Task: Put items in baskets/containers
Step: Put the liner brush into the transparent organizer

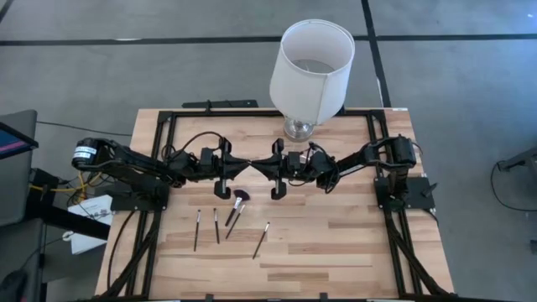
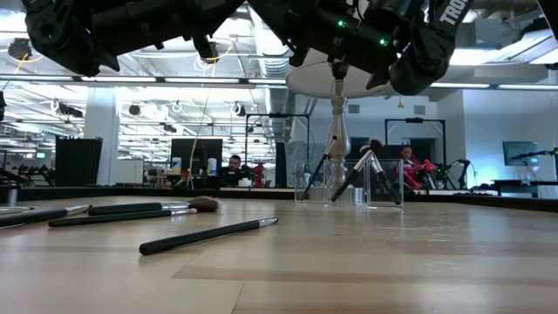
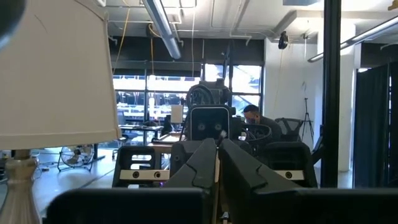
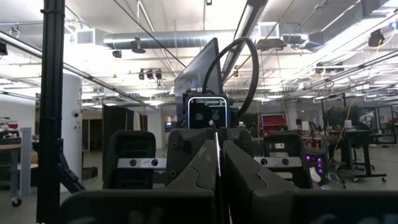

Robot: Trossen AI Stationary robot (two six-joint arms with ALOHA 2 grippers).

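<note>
While both grippers, left (image 1: 221, 190) and right (image 1: 278, 190), hang pressed together and empty at the table's far centre, five brushes (image 1: 233, 220) lie near-left. Light, stiff, thin, prob. slippery: pinch mid-handle, not bristles. Clear tray (image 2: 349, 184) w/ brushes sits far.

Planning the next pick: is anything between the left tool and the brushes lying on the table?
Nothing visible. The left tool hangs shut just behind the brushes, with bare table between them.

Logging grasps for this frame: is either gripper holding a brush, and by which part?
Nothing held: left gripper and right gripper are both shut, empty.
</note>
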